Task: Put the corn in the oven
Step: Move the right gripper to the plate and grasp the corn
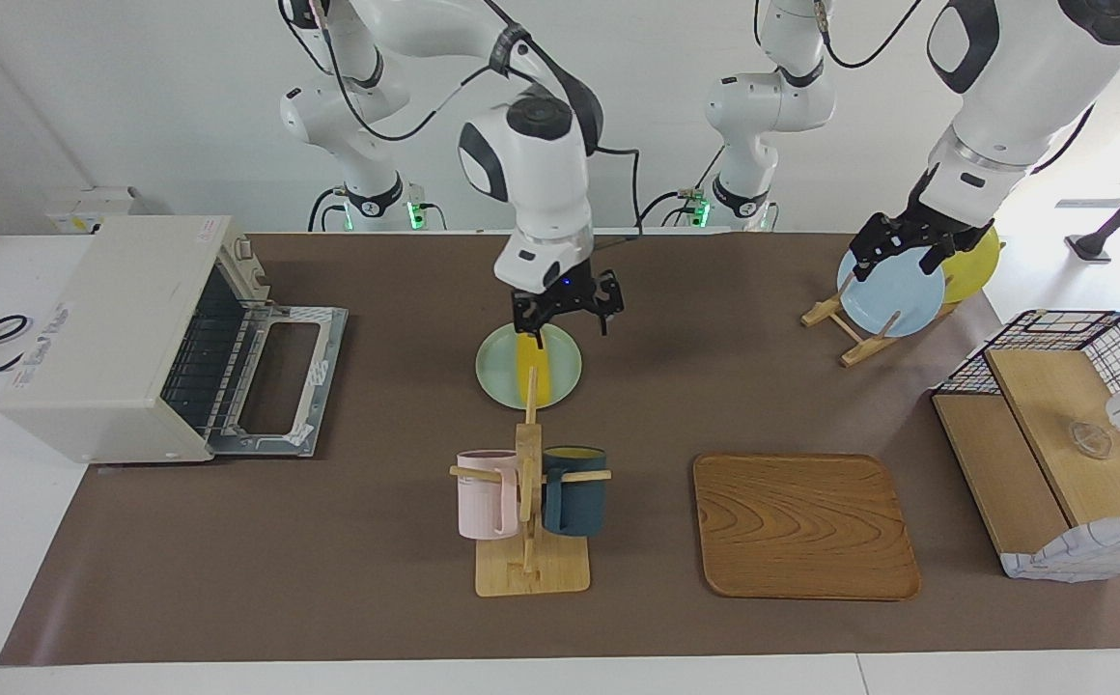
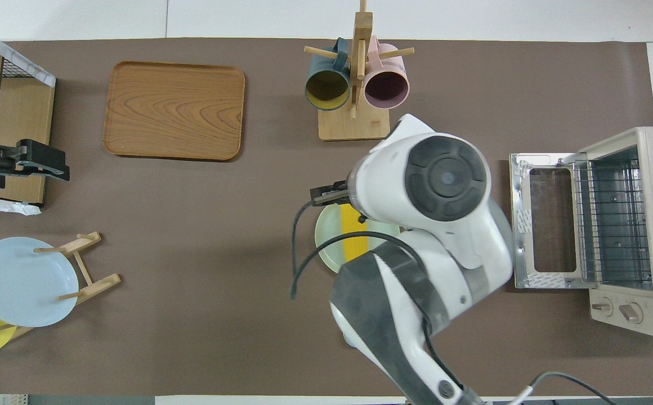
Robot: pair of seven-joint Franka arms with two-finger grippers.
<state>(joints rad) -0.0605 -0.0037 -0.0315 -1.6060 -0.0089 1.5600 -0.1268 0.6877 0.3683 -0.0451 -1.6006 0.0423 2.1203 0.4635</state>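
The yellow corn (image 1: pixel 533 372) lies on a pale green plate (image 1: pixel 497 372) mid-table; in the overhead view only a strip of the corn (image 2: pixel 354 247) and part of the plate (image 2: pixel 326 236) show under the right arm. My right gripper (image 1: pixel 566 326) hangs open just over the plate's edge farther from the robots, holding nothing. The off-white oven (image 1: pixel 106 328) stands at the right arm's end of the table, its door (image 1: pixel 280 381) folded down flat and its wire rack (image 2: pixel 611 225) showing. My left gripper (image 1: pixel 893 256) waits open in the air by the plate rack.
A mug tree (image 1: pixel 529 502) with a pink and a dark blue mug stands farther from the robots than the plate. Beside it lies a wooden tray (image 1: pixel 804 526). A rack with a blue plate (image 1: pixel 893 294) and a wire-sided shelf (image 1: pixel 1062 434) are at the left arm's end.
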